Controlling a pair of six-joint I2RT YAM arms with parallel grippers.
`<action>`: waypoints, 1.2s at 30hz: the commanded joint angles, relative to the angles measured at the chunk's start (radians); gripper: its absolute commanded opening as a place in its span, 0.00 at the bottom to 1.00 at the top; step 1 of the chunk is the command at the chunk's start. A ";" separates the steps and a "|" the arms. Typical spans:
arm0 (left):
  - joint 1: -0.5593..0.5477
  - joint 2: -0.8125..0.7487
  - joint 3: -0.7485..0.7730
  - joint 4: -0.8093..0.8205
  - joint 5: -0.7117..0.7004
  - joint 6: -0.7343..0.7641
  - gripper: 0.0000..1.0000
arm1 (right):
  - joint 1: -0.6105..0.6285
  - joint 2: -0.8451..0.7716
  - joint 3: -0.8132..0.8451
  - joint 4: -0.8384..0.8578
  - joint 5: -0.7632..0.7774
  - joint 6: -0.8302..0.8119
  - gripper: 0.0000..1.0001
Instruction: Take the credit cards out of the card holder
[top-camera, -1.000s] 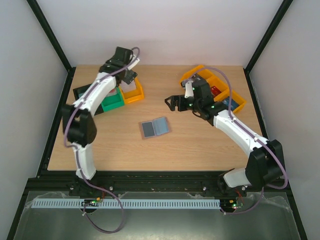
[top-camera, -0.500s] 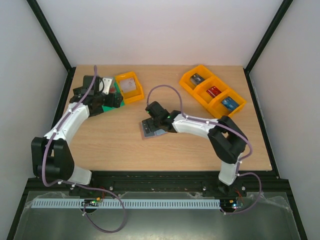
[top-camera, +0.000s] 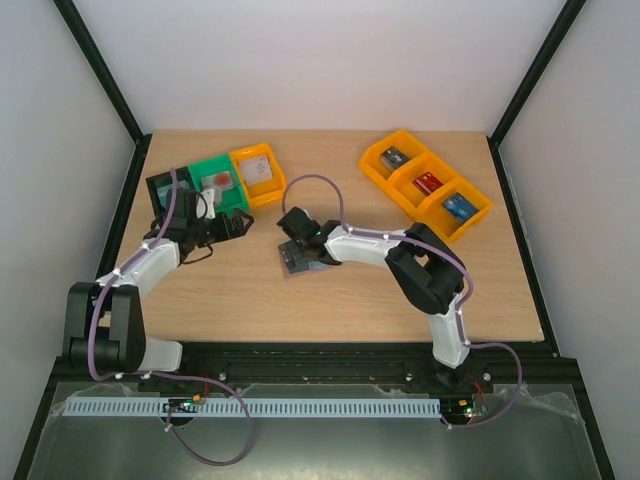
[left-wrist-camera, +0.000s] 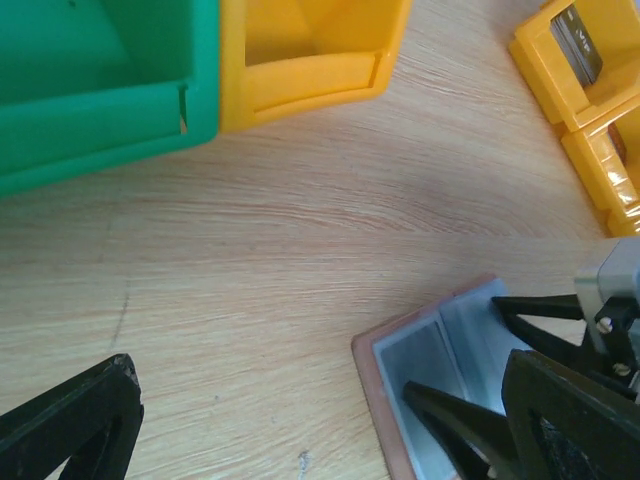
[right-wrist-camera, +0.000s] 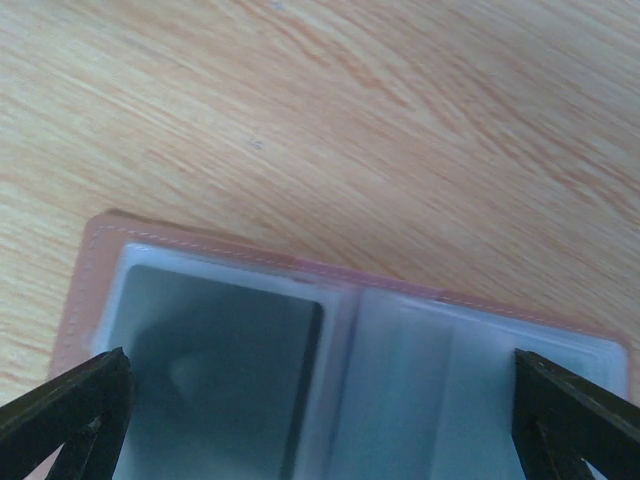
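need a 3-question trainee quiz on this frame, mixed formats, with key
1. True or false: the card holder lies open, inside facing up.
2. Which gripper is directly above it? A) left B) right
3. Fill in: the row at the far right of the table holds ___ orange bins.

Key: 1 true. 2 B, the right gripper, its jaws spread wide either side of the holder. 3 three.

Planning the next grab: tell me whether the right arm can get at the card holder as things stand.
Probably yes. The right gripper hangs open directly over the open card holder, its fingers straddling both panels, with nothing in between.
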 joint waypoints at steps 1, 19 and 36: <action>0.010 0.001 -0.037 0.115 0.064 -0.125 0.99 | 0.031 0.011 0.036 -0.042 0.009 -0.013 0.99; -0.146 0.125 -0.190 0.340 0.123 -0.309 0.97 | -0.113 -0.027 -0.192 0.140 -0.257 0.040 0.89; -0.285 0.333 -0.226 0.641 0.237 -0.494 0.91 | -0.211 -0.124 -0.374 0.399 -0.633 0.130 0.85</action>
